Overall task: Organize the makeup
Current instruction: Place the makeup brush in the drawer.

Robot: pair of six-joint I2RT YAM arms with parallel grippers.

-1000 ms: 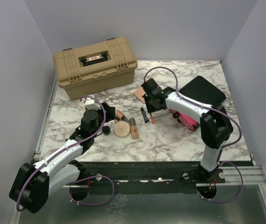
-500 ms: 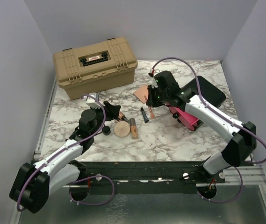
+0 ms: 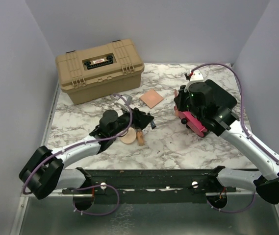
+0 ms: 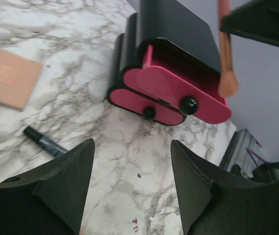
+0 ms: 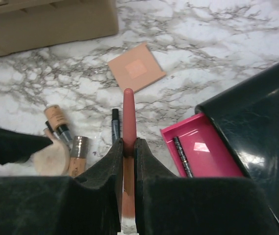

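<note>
Both arms have swung over since a moment ago: the right one from the clutter to above the drawer box (image 4: 174,34), the left one in toward the items left of the box.

The right hand (image 5: 128,147) is clenched on a slim pink makeup brush, pinching it across its lower half so the rounded tip sticks out ahead of the fingers. It hangs over the box's pink drawers, apart from them. One drawer (image 5: 216,128) stands pulled out with a thin dark stick (image 5: 182,155) already lying in it.

That brush looks light, stiff and glossy, so I judge it may swivel or slide in a two-point pinch. A hold across the barrel near its middle, as now, seems the safest, and it will likely roll if let go on a slope.

The left hand (image 4: 129,171) is spread wide with nothing in it, hovering over the counter (image 3: 178,142) left of the box.

Left of the box lie the square compact (image 3: 152,98) and a black tube (image 5: 114,121). Farther left sit the round compact (image 3: 126,137) and two copper lipsticks (image 5: 78,154). The compacts are flat and low, so their edges look like the only purchase.
</note>
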